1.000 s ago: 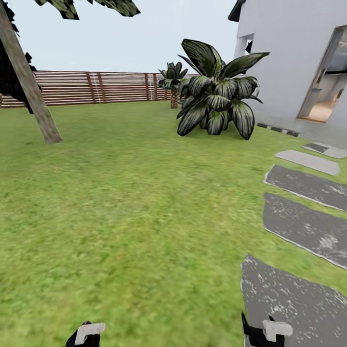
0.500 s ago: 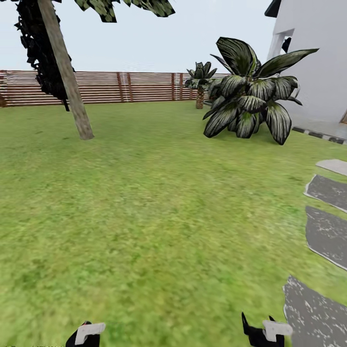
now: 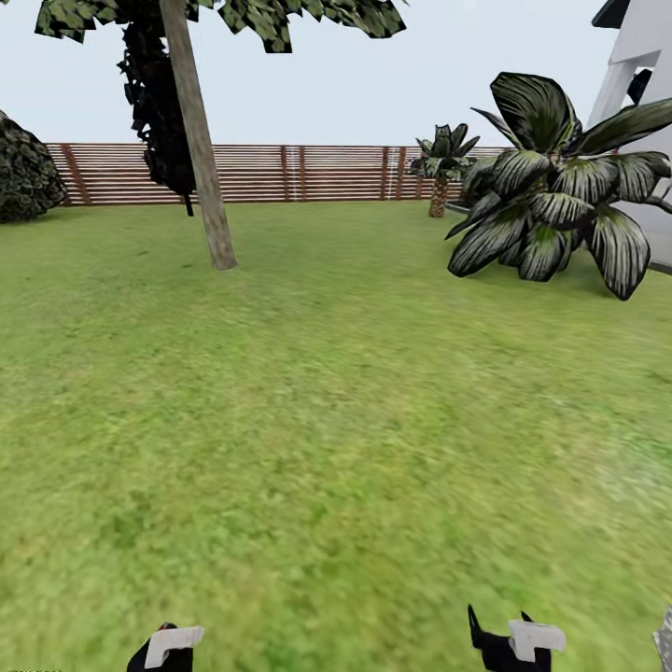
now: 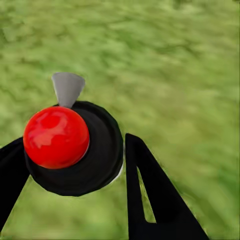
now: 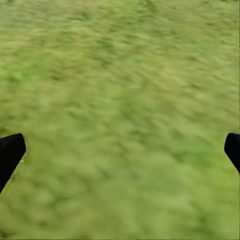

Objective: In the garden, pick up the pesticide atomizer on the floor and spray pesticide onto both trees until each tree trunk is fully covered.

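Left gripper (image 4: 75, 165) clamps the pesticide atomizer (image 4: 75, 147), right gripper (image 5: 120, 150) spread empty; next, approach the far-left tree trunk (image 3: 201, 159) and spray.

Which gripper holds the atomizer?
The left gripper: its fingers flank the red-capped black atomizer. The right gripper is spread wide over grass.

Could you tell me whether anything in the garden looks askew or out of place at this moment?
Nothing stands out: the tree trunk stands upright, the fence runs level and the grass shows no spill. The left gripper holds the sprayer.
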`<state>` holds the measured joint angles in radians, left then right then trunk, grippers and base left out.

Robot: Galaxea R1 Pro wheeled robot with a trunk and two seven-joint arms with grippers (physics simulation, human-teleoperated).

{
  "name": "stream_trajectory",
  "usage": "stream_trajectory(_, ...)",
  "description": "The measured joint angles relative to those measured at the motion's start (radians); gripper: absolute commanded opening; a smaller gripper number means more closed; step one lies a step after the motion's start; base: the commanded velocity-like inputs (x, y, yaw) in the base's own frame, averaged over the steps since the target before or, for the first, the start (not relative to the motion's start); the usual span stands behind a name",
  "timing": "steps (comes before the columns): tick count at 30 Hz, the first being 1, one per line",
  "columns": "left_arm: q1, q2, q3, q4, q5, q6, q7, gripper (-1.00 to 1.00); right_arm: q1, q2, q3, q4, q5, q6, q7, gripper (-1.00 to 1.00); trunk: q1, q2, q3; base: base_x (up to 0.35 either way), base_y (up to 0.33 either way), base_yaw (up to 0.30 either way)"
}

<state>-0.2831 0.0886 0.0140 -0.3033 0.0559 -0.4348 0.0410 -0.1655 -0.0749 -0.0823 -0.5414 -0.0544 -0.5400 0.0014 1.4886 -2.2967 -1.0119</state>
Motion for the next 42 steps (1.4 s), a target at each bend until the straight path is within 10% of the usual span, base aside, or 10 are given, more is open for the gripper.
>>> stream_trajectory(42, 0.000, 0.000, 0.000, 0.002, 0.000, -0.001, 0.000, -1.00, 0.000, 0.000, -0.001, -0.001, -0.001, 0.000, 0.000, 1.00, 0.000, 0.000, 0.000, 0.284, 0.169, 0.189)
